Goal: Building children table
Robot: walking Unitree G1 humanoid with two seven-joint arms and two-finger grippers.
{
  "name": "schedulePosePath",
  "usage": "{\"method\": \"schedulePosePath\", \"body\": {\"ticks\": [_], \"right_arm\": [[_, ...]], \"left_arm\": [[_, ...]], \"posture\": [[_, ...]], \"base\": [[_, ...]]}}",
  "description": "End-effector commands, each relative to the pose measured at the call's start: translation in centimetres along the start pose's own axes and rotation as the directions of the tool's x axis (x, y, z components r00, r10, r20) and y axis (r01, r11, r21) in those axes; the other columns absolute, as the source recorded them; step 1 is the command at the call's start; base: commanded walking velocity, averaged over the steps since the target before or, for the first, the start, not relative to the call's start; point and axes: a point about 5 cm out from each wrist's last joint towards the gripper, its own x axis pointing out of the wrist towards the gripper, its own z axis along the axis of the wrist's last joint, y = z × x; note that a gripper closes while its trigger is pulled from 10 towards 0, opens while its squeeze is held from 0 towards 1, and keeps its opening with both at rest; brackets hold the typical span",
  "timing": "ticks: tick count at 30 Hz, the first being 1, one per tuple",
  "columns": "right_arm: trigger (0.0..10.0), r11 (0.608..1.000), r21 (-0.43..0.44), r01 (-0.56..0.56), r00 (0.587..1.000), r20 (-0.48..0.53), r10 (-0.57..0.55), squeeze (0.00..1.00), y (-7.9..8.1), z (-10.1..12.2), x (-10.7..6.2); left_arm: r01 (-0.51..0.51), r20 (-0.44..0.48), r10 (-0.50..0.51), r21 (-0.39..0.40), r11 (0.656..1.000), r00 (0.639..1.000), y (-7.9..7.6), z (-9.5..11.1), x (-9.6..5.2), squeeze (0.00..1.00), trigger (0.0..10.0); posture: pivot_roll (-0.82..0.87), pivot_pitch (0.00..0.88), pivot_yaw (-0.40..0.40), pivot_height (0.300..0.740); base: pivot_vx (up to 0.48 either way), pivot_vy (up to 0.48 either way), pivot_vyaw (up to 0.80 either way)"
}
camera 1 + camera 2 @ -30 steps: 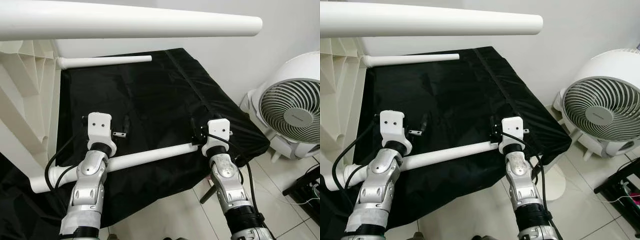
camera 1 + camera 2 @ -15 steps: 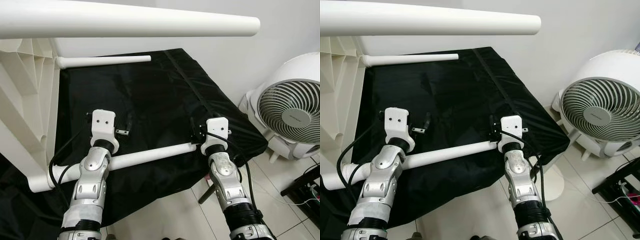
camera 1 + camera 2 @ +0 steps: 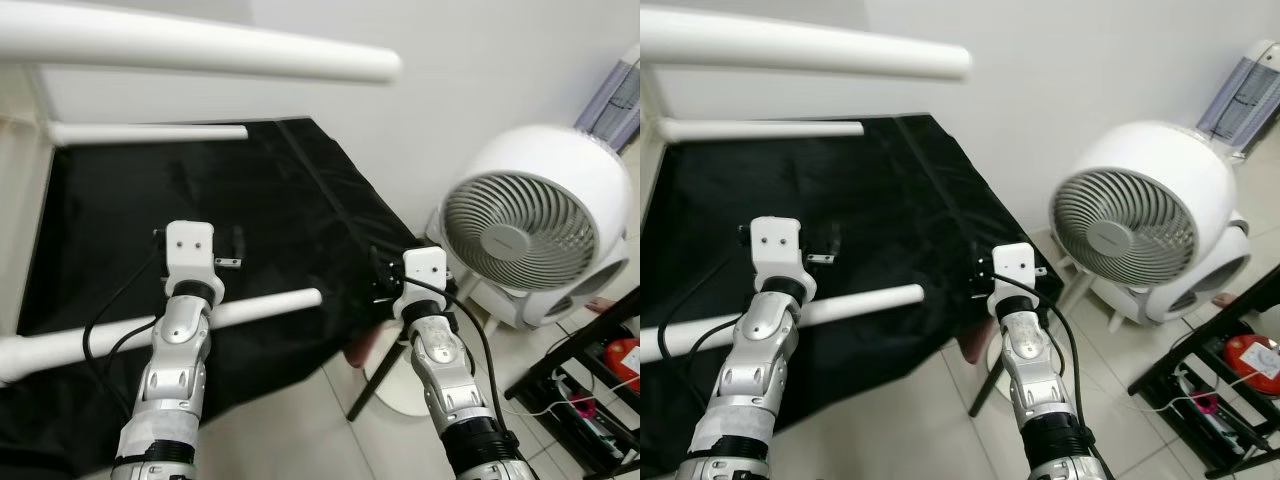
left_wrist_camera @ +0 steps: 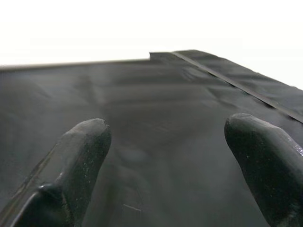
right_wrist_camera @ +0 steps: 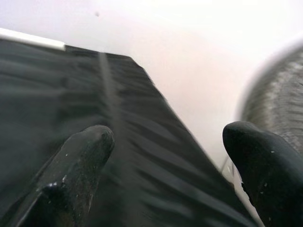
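Black cloth (image 3: 260, 200): spread over a raised surface. White table leg (image 3: 265, 305): lies across the cloth's near part, under the left arm. Second white leg (image 3: 150, 132): lies along the far edge. Third leg (image 3: 200, 50): juts across overhead. Left gripper (image 4: 165, 156): fingers (image 4: 80, 151) spread, empty, above the cloth. Right gripper (image 5: 165, 161): fingers spread, empty, over the cloth's right edge. White fan (image 3: 520, 220): stands on the floor at right.

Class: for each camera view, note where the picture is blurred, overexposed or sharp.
Left eye view: slightly blurred; the fan and the near leg are soft. Right eye view: slightly blurred too. Left wrist view: wall blown out to white above the black cloth; the left claw fingertips are soft. Right wrist view: smeared by motion blur, the cloth streaked around the right claw.
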Motion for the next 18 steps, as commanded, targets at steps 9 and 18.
{"method": "schedulePosePath", "body": {"ticks": [9,18], "right_arm": [[10.0,0.999,-0.042,0.012,1.000,-0.017,-0.013,0.00,-1.02,-0.40,-0.11],[10.0,0.998,-0.056,0.014,1.000,-0.024,-0.015,0.00,-1.53,-0.46,0.03]], "left_arm": [[0.027,-0.009,-0.027,-0.004,1.000,1.000,-1.18,-0.34,-0.03,0.00,10.0],[0.042,-0.025,-0.041,0.016,0.999,0.999,-1.45,-0.85,0.03,0.00,10.0]], "posture": [[0.11,0.000,-0.086,0.740],[0.11,0.000,-0.092,0.740]], "base": [[0.000,0.000,0.18],[0.000,0.000,0.80]]}}
